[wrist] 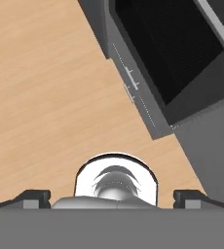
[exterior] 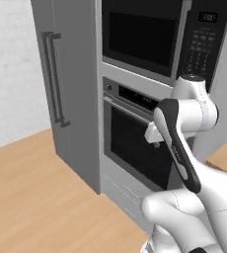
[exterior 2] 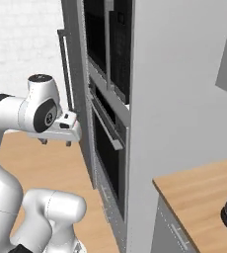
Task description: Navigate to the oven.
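The oven (exterior: 135,143) sits in the steel wall unit, directly under the microwave (exterior: 155,34) and right of the fridge (exterior: 68,84). The gripper (exterior 2: 56,142) hangs just before the oven's handle (exterior 2: 105,126), fingers spread wide, holding nothing, above the wood floor (wrist: 41,97).

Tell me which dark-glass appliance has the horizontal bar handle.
The oven, the lower unit; the microwave above it has a side keypad instead.

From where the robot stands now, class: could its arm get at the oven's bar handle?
Probably yes. The gripper hangs just in front of the oven, about level with its handle, and nothing stands between them. Its jaws point down at the floor, so the wrist would have to turn first.
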Controlling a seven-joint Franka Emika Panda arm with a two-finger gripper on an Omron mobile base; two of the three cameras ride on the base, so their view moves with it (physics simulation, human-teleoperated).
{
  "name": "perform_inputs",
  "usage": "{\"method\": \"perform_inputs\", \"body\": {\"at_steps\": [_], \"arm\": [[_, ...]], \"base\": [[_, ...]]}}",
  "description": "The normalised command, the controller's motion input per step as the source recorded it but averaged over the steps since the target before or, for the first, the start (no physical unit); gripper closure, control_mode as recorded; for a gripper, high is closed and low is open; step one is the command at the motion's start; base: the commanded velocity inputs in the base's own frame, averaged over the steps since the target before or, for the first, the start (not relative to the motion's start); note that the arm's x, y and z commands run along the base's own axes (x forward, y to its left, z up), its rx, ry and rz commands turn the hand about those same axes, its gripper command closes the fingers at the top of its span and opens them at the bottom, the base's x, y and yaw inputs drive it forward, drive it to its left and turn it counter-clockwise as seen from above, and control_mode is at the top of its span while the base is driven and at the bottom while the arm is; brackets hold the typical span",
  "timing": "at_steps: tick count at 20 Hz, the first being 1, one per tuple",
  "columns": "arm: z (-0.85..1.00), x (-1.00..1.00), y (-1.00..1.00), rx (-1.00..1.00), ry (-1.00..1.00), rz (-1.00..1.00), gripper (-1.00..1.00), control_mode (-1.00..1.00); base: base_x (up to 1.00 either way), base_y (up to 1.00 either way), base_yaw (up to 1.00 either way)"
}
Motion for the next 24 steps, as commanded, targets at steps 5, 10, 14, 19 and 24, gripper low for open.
{"method": "perform_inputs", "body": {"at_steps": [5,10,14,19,24], "arm": [[0.0,0.0,0.0,0.0,0.0,0.0,-1.0,1.0],[0.0,0.0,0.0,0.0,0.0,0.0,-1.0,1.0],[0.0,0.0,0.0,0.0,0.0,0.0,-1.0,1.0],[0.0,0.0,0.0,0.0,0.0,0.0,-1.0,1.0],[0.0,0.0,0.0,0.0,0.0,0.0,-1.0,1.0]], "base": [[0.11,0.24,-0.41],[0.18,0.42,-0.4],[0.32,0.59,-0.39],[0.4,0.59,-0.39],[0.35,0.49,-0.39]]}}
